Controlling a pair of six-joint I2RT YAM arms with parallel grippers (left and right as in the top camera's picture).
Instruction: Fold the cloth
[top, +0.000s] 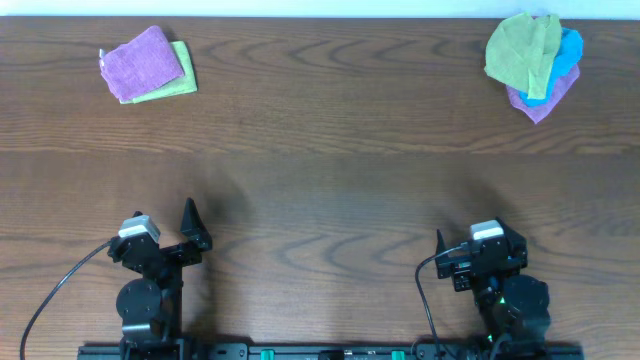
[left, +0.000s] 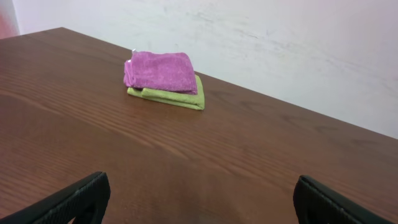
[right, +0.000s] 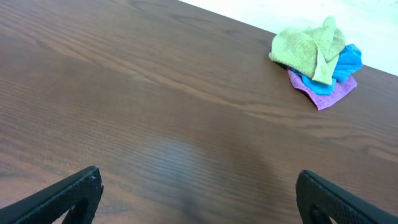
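Observation:
A loose pile of crumpled cloths lies at the far right of the table: a green cloth (top: 522, 50) on top, a blue cloth (top: 566, 55) and a purple cloth (top: 545, 103) under it. The pile also shows in the right wrist view, green cloth (right: 308, 46) uppermost. At the far left a folded purple cloth (top: 143, 61) lies on a folded green cloth (top: 182, 82); the left wrist view shows the same stack (left: 163, 71). My left gripper (left: 199, 199) and right gripper (right: 199, 193) are open and empty near the table's front edge, far from both piles.
The brown wooden table (top: 330, 150) runs to a white wall at the back. Both arm bases sit at the front edge, the left arm (top: 150, 260) and the right arm (top: 495, 265).

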